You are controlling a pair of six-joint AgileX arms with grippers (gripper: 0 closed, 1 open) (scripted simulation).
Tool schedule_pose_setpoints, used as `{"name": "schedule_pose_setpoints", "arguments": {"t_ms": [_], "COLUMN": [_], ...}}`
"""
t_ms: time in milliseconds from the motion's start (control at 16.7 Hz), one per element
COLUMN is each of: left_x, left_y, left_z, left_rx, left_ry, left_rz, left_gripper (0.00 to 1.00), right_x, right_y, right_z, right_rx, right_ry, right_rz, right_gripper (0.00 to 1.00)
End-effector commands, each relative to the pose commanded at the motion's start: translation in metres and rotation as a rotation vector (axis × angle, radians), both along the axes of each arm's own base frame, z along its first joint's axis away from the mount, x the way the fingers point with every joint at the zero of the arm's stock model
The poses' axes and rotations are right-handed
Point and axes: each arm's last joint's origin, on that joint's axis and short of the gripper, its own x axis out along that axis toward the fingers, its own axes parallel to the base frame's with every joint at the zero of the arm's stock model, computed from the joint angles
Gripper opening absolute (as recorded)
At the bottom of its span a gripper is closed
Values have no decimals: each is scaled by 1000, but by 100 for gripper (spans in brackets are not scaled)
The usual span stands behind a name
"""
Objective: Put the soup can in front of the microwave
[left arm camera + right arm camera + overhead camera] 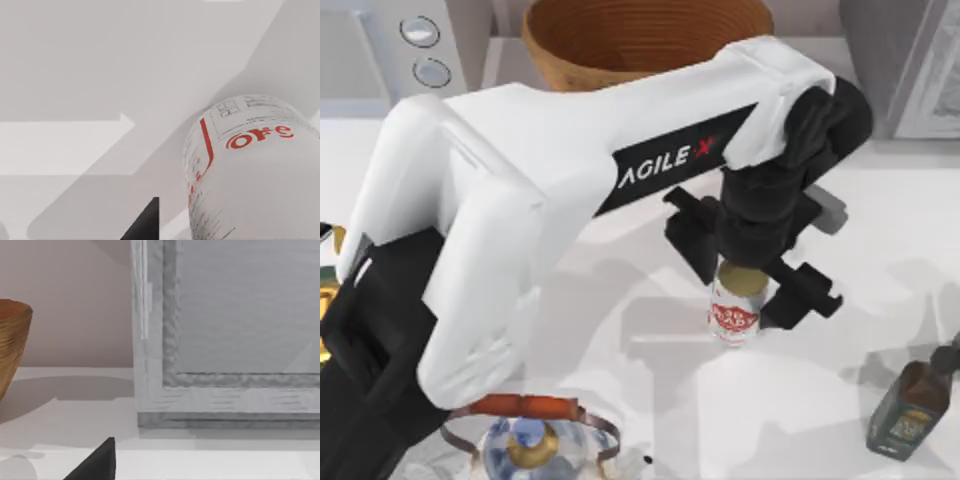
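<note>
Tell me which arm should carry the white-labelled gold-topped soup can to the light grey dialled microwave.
Left. The left gripper already hangs directly over the white-labelled, gold-topped soup can, black fingers on either side. The light grey microwave with two silver dials stands at the table's back left, on that arm's side.

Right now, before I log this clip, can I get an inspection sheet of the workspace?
Surface: white table, shadowed.
Job's things: small white-labelled soup can with gold top stands upright right of centre; light grey microwave with two silver dials sits at far left.
Clutter: brown wooden bowl at back; dark brown bottle at right; glass pot with orange handle at front; darker grey box at far right.
End effectors: left end effector directly above the soup can; right end effector faces the darker grey box.
Cables: nothing seen.
Surroundings: plain wall behind.
</note>
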Motion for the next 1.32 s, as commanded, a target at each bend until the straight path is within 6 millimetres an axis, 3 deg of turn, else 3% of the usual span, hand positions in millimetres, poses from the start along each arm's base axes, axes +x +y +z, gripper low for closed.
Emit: {"name": "schedule_pose_setpoints", "arguments": {"t_ms": [420, 1020, 1320], "left_x": [0, 0, 1], "left_y": [0, 0, 0], "left_z": [0, 0, 17], "left_rx": [0, 1, -1], "left_ry": [0, 1, 0], "left_rz": [0, -1, 1], "left_gripper": [2, 0, 0], "right_x": [0, 0, 0], "right_y": [0, 0, 0], "right_z": [0, 0, 0], "right_rx": [0, 0, 0], "right_ry": [0, 0, 0], "right_rz": [0, 0, 0], "right_gripper": [100, 100, 100]}}
